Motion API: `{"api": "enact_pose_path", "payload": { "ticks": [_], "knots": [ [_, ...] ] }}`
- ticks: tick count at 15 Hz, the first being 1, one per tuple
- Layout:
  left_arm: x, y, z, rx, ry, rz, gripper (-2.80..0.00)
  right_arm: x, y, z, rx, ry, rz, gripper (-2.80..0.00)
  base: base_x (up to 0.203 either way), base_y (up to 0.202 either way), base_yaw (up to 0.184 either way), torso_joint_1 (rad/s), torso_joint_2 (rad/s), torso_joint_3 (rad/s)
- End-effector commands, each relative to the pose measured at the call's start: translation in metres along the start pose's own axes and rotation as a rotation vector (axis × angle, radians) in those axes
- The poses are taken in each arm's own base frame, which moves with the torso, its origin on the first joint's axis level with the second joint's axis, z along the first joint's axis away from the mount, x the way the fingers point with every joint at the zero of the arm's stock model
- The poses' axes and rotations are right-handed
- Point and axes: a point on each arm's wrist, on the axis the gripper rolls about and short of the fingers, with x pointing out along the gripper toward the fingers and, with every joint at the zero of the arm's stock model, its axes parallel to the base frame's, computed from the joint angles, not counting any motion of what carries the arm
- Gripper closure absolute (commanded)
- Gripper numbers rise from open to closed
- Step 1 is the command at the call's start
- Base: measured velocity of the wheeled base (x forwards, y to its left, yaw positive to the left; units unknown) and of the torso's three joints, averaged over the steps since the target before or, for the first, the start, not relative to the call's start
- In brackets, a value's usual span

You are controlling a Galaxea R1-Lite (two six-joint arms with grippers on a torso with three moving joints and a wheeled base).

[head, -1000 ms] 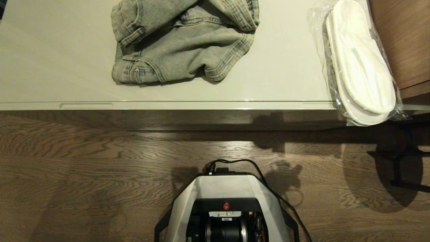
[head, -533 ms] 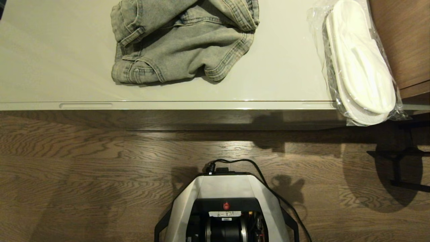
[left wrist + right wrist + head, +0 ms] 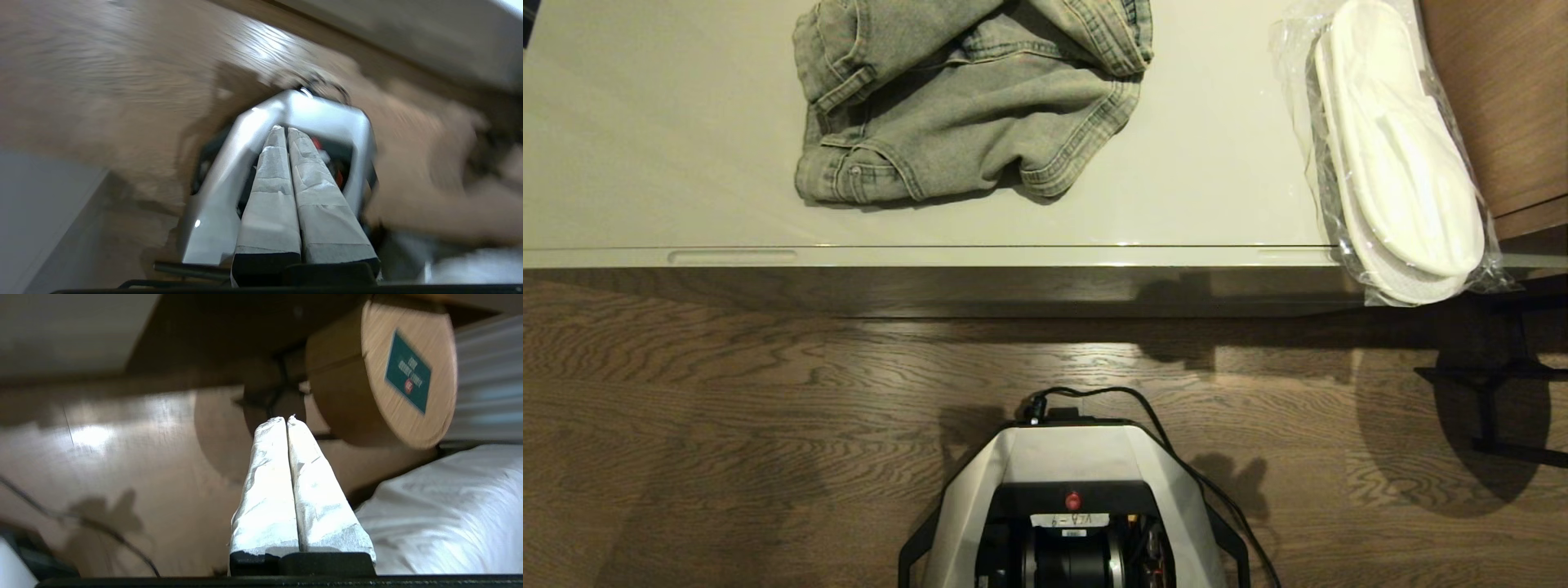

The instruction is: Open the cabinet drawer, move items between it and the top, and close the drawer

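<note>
Hotel rm: bagged slippers [image 3: 1396,155], bed [image 3: 441,510].

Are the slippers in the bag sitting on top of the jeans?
No, the bagged slippers lie at the right end of the cabinet top, well apart from the crumpled jeans in the middle.

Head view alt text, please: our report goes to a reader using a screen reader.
Seen from above, a glossy off-white cabinet top holds crumpled grey jeans in the middle and a bagged pair of white slippers overhanging its front right corner. Below lie wood floor and the robot's base; neither arm shows.
</note>
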Motion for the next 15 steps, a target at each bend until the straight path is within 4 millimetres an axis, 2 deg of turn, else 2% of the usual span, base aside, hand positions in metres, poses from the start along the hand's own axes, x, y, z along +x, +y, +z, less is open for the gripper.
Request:
{"api": "enact_pose_path", "payload": {
  "ticks": [1, 3, 7, 8, 10, 12, 15],
  "knots": [
    [-0.017, 0.001, -0.010, 0.049, -0.024, -0.091, 0.00, -0.003, -0.005, 0.009, 0.055, -0.048, 0.047, 0.00, 0.000, 0.000, 0.000, 0.000, 0.00, 0.000],
    [-0.021, 0.006, -0.015, 0.052, 0.029, -0.124, 0.00, -0.004, -0.002, 0.012, 0.148, -0.085, 0.182, 0.00, 0.000, 0.000, 0.000, 0.000, 0.00, 0.000],
    [-0.021, 0.015, -0.017, 0.052, 0.044, -0.092, 0.00, -0.005, -0.003, 0.014, 0.222, -0.068, 0.256, 0.00, 0.000, 0.000, 0.000, 0.000, 0.00, 0.000],
    [-0.022, 0.018, -0.018, 0.062, 0.054, -0.118, 0.00, -0.007, -0.006, 0.020, 0.233, -0.054, 0.259, 0.00, 0.000, 0.000, 0.000, 0.000, 0.00, 0.000],
    [-0.024, 0.022, -0.028, 0.090, 0.041, -0.123, 0.00, -0.015, -0.015, 0.030, 0.253, 0.028, 0.297, 0.00, 0.000, 0.000, 0.000, 0.000, 0.00, 0.000],
    [-0.020, 0.030, -0.045, 0.193, 0.059, -0.116, 0.00, -0.022, -0.015, 0.022, 0.273, 0.156, 0.400, 0.00, 0.000, 0.000, 0.000, 0.000, 0.00, 0.000],
    [-0.017, 0.032, -0.046, 0.169, 0.040, -0.049, 0.00, -0.023, -0.015, 0.020, 0.294, 0.197, 0.403, 0.00, 0.000, 0.000, 0.000, 0.000, 0.00, 0.000]
  ]
}}
